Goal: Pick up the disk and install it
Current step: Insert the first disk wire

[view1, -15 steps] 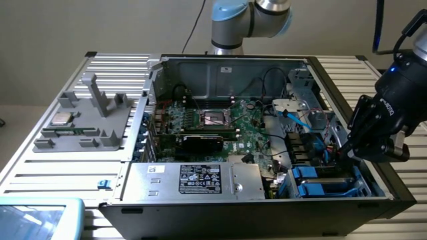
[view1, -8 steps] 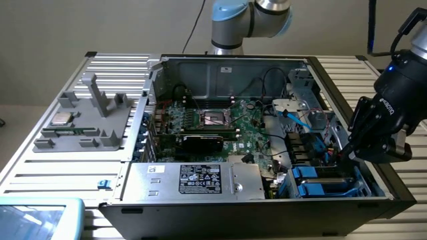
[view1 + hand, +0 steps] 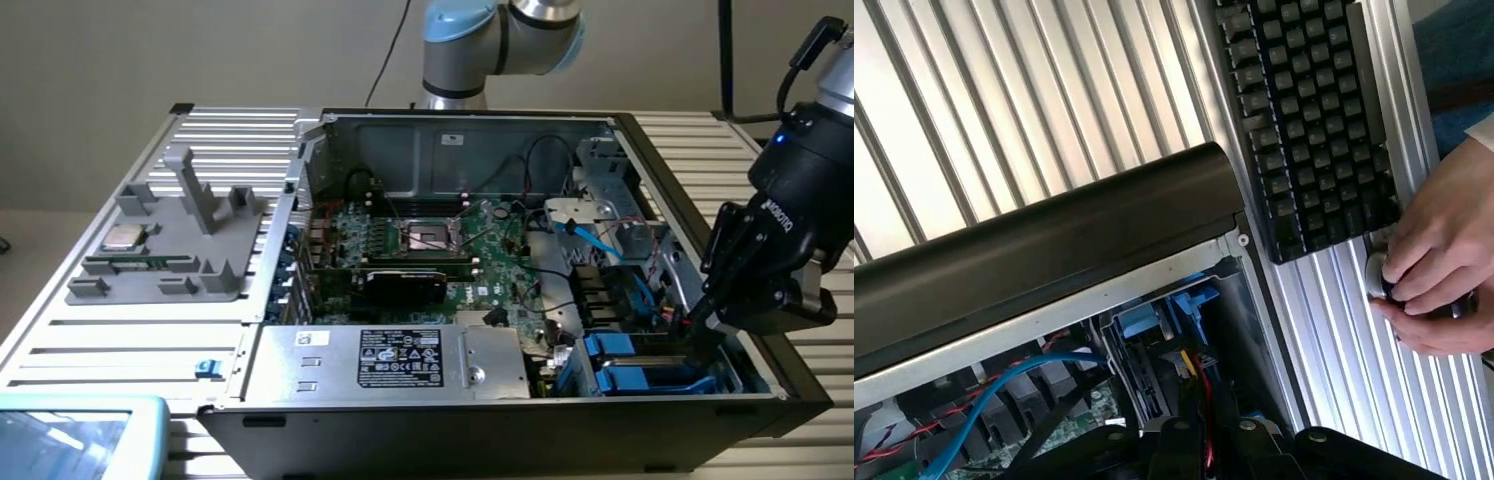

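Well, the hand (image 3: 702, 348), fingers together, sits low in the case (image 3: 441, 425) at four o'clock. Blue-framed disk (image 3: 641, 378) looks nearly installed.

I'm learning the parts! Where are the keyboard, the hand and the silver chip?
keyboard (image 3: 1304, 130): wrist view, on its black keys.
hand (image 3: 1452, 228): wrist view, on its back.
silver chip (image 3: 127, 237): exterior view, on its top.

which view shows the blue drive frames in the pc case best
The exterior view: the blue drive frames sit in the open case's corner on that view's right, with the gripper right beside them. The wrist view catches part of the blue drive frames inside the case's dark edge, beside cables.
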Robot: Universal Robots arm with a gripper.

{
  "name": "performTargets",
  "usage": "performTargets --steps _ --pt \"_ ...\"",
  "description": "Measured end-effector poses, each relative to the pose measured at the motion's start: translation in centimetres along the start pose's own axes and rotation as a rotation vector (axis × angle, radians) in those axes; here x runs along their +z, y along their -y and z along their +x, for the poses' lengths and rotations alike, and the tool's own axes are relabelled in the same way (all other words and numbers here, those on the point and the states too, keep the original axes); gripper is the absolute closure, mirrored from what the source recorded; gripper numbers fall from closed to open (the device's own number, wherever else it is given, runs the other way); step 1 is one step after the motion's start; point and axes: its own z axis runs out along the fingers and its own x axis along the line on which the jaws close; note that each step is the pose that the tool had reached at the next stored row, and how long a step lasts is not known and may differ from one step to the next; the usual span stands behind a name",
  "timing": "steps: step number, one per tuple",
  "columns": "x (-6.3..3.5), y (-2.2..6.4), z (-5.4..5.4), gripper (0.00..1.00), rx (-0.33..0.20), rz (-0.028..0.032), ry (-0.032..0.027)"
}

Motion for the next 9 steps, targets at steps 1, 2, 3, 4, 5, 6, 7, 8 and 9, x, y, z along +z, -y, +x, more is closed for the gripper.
performTargets --steps 1,2,3,4,5,6,7,8,9 --pt "0.0 0.02 -0.01 0.85 0.001 0.0002 0.0001" --pt "0.0 0.02 -0.01 0.85 0.003 0.0006 0.0002" --pt "0.01 0.03 0.0 0.85 0.006 0.0006 0.0012" --pt "0.03 0.03 0.0 0.85 0.007 -0.0001 0.0036" --pt "0.06 0.02 0.0 0.85 0.009 -0.001 0.0066" --pt "0.11 0.02 0.02 0.85 0.012 -0.0025 0.0113" --pt "0.15 0.01 0.03 0.85 0.015 -0.0048 0.0183" --pt "0.18 0.01 0.03 0.85 0.018 -0.0079 0.0269" --pt "0.2 0.0 0.04 0.85 0.022 -0.0118 0.0377"
